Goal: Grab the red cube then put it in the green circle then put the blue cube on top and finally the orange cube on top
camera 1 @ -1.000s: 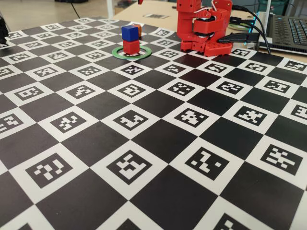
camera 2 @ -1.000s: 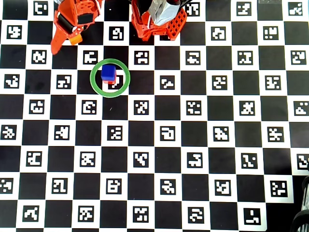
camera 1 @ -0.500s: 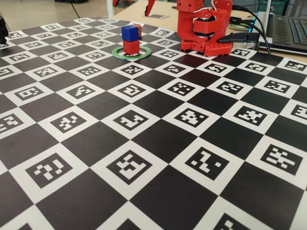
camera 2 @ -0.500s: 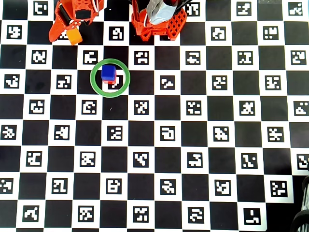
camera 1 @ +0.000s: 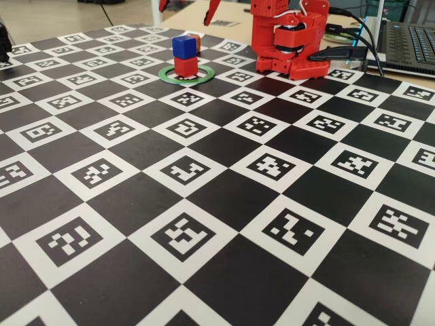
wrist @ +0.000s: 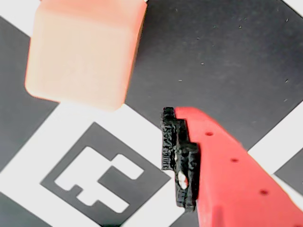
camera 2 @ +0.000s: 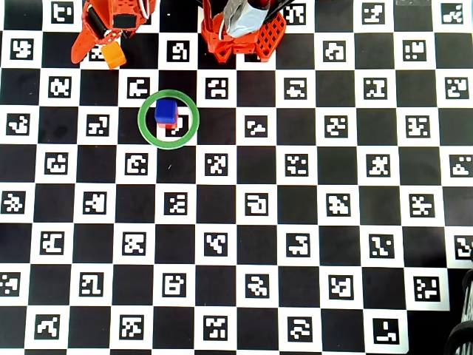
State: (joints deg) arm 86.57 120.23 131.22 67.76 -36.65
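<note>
Hovering at the far edge of the checkerboard marker mat (camera 2: 295,222), the hand (camera 2: 100,53) sits in the top left corner of the overhead view, with its red fingers spread apart and nothing clamped between them. The orange cube (camera 2: 114,55) lies on the mat between the two fingers, nearer the right-hand one as that view shows it; whether either finger touches it cannot be told from above. In the wrist view the orange cube (wrist: 85,49) fills the upper left, resting across the border of a black and a white square, while one red finger (wrist: 227,175) with a black toothed pad enters from the lower right, clearly apart from the cube.

Well away from the hand, below and to the right of it in the overhead view, the green circle (camera 2: 145,132) lies flat on the mat. Inside the ring stands the red cube (camera 1: 185,66), and the blue cube (camera 1: 183,47) sits squarely on top of it, the two forming an upright stack. From above the blue cube (camera 2: 165,111) hides nearly all of the red cube (camera 2: 167,126), leaving only a thin strip showing.

The red arm base (camera 1: 289,41) stands to the right of the hand in the overhead view, and a laptop (camera 1: 408,44) rests on the counter beyond the mat.
</note>
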